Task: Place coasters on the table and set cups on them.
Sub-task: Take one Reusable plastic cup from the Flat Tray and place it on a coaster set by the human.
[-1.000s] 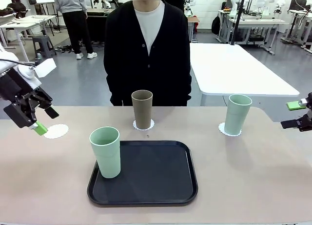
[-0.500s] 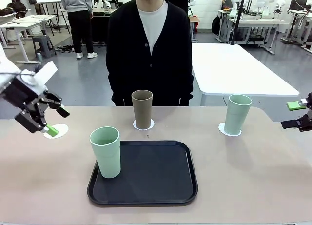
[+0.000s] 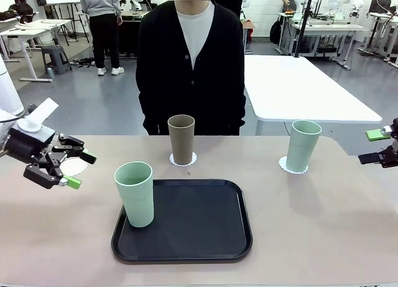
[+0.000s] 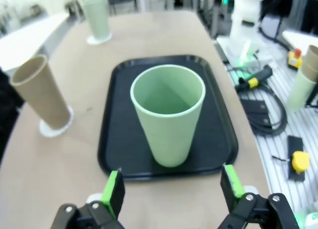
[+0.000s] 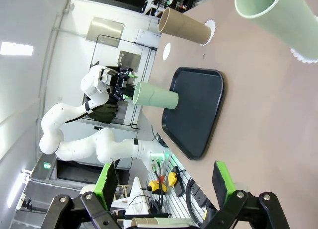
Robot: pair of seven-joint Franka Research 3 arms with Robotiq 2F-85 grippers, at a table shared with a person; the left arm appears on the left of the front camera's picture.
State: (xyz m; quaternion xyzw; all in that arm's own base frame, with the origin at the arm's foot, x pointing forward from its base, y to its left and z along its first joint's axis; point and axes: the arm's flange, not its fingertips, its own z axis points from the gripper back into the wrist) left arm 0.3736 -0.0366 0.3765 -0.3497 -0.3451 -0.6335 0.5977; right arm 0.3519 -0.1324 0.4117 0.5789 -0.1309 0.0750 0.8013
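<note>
One pale mint cup (image 3: 135, 193) stands on the left part of the black tray (image 3: 199, 228). My left gripper (image 3: 81, 170) is open just left of it, fingers pointing at the cup (image 4: 169, 114), a short gap away. Behind that gripper lies an empty white coaster (image 3: 74, 165), partly hidden. The brown cup (image 3: 181, 139) stands on a coaster (image 3: 183, 159) at the far middle of the table (image 3: 323, 225). A second mint cup (image 3: 302, 145) stands on a coaster (image 3: 290, 167) to the right. My right gripper (image 3: 375, 146) is open at the right edge, away from that cup (image 5: 268, 15).
A person in a black cardigan (image 3: 189, 69) stands at the far side behind the brown cup. The tray's right part is bare. Cables and a yellow button box (image 4: 298, 162) lie past the table's near edge. White tables (image 3: 298, 88) stand farther back.
My left gripper has swung down and to the right from the empty coaster, turning level to face the mint cup on the tray. The right gripper has not moved.
</note>
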